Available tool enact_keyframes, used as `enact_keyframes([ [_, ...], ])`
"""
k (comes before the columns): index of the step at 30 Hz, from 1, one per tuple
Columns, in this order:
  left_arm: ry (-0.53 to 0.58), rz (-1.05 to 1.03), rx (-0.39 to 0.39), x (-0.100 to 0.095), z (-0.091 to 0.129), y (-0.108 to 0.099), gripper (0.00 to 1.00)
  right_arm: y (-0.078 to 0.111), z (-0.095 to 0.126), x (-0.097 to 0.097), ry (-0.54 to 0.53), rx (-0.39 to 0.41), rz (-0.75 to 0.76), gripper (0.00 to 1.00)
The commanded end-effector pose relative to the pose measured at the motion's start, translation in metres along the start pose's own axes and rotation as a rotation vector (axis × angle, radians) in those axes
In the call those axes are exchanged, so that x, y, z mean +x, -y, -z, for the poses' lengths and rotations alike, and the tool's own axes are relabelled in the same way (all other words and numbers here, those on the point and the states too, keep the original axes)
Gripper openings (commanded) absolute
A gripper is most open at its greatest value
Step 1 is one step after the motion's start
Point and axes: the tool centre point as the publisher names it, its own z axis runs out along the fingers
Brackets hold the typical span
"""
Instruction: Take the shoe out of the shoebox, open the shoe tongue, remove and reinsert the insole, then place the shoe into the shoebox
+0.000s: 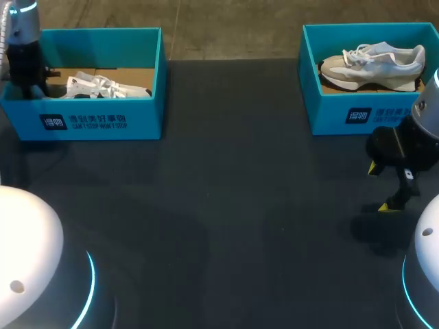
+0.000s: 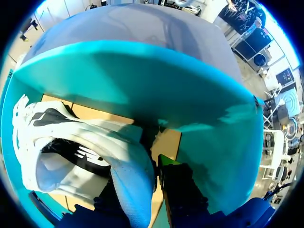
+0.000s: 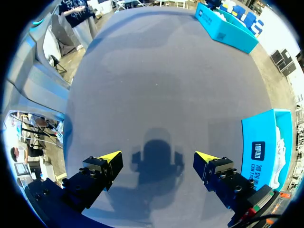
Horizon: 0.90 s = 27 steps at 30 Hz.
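A white shoe with black markings (image 1: 103, 86) lies inside the teal shoebox (image 1: 103, 120) at the table's back left. My left gripper (image 1: 27, 86) reaches down into that box at its left end. In the left wrist view the shoe's (image 2: 71, 142) heel collar runs between the fingers of the left gripper (image 2: 142, 178), which is shut on it. One fingertip (image 2: 165, 164) shows against the box wall (image 2: 190, 90); the other is hidden by the shoe. My right gripper (image 1: 381, 187) hangs open and empty above the table (image 3: 158, 156).
A second teal shoebox (image 1: 343, 116) at the back right holds a beige and white sneaker (image 1: 374, 65); my right gripper hovers just in front of it. That box (image 3: 263, 152) lies beside the right gripper. Dark table surface (image 1: 226, 205) spreads between the boxes.
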Motion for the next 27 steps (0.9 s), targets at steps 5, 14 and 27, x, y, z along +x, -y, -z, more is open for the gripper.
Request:
enact_keyframes([
  [5,0.016,-0.018,-0.010,-0.001,0.003,-0.006,0.33,0.000,0.000,0.001,0.002,0.003,-0.001,1.00],
  [14,0.027,-0.048,-0.027,-0.007,0.011,0.001,0.42,0.000,0.000,0.001,0.002,0.003,-0.001,1.00],
  [27,0.070,-0.085,-0.083,-0.009,0.034,0.010,0.77,0.000,0.000,0.001,0.002,0.003,-0.001,1.00],
])
